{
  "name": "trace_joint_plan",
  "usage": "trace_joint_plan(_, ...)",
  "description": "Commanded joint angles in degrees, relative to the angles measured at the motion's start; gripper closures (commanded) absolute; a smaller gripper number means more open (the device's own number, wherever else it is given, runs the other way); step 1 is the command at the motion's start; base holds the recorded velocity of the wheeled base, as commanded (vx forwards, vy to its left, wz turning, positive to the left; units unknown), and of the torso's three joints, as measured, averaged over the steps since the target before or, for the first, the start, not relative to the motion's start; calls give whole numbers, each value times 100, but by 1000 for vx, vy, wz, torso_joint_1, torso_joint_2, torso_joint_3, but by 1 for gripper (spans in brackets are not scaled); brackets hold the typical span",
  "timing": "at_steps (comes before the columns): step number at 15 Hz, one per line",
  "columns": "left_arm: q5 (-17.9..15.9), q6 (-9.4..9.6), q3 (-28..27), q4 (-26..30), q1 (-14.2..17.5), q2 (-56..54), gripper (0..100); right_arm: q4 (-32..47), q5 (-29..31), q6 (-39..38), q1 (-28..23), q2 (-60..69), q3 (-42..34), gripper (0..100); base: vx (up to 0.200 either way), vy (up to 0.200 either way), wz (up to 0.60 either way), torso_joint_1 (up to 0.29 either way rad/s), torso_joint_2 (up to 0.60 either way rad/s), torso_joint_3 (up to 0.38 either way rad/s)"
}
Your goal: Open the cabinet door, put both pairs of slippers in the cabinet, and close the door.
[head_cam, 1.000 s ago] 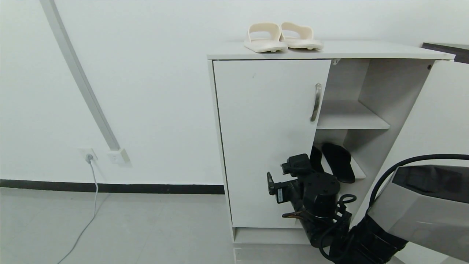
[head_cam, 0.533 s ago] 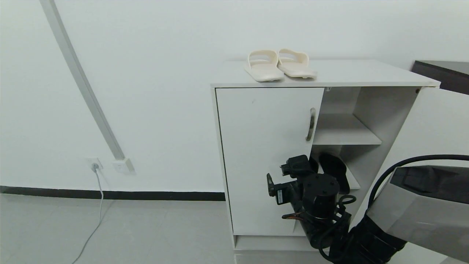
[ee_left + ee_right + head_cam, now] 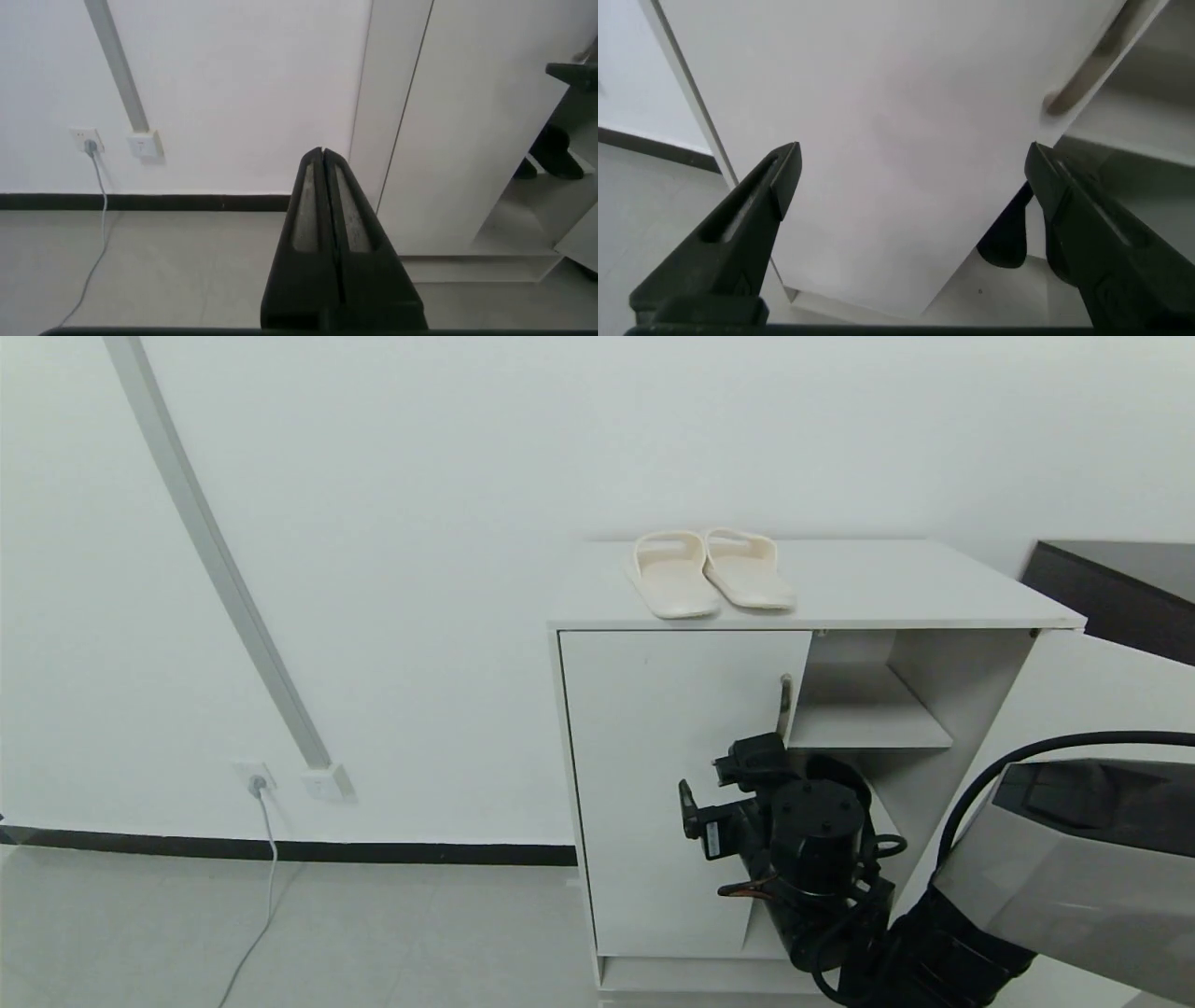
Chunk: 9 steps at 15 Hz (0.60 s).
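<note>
A cream pair of slippers (image 3: 709, 574) lies on top of the white cabinet (image 3: 887, 588). The cabinet's left door (image 3: 672, 784) with its metal handle (image 3: 784, 705) is closed; the right door (image 3: 1074, 700) stands swung open. A black pair of slippers (image 3: 551, 154) sits on the lower shelf, and one black slipper (image 3: 1008, 233) peeks past the left door's edge. My right gripper (image 3: 913, 154) is open, close in front of the left door, with nothing between its fingers. My left gripper (image 3: 322, 159) is shut and empty, well above the floor, left of the cabinet.
An upper shelf (image 3: 868, 719) inside the cabinet is bare. A wall socket with a grey cable (image 3: 257, 784) and a slanted grey duct (image 3: 215, 560) are on the wall to the left. A dark piece of furniture (image 3: 1111, 588) stands right of the cabinet.
The head camera has risen, so the cabinet and cream slippers sit lower in the picture and more of the cabinet top shows. The right arm now covers most of the black slippers.
</note>
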<state>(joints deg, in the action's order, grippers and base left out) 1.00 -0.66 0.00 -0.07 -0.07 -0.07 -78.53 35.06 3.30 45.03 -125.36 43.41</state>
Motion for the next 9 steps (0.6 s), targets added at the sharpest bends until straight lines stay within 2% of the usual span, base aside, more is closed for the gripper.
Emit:
trace_joint_plan(1,6,-4,0,-1,-1,7,100,-4,1,4,6,-6,1,0,0,0,0,173,-486,-305)
trace_joint_plan(9,6,-4,0,-1,7,7,100,-92,-61,-5,-3,81,-210,0,0,0,0,205,-511,-311)
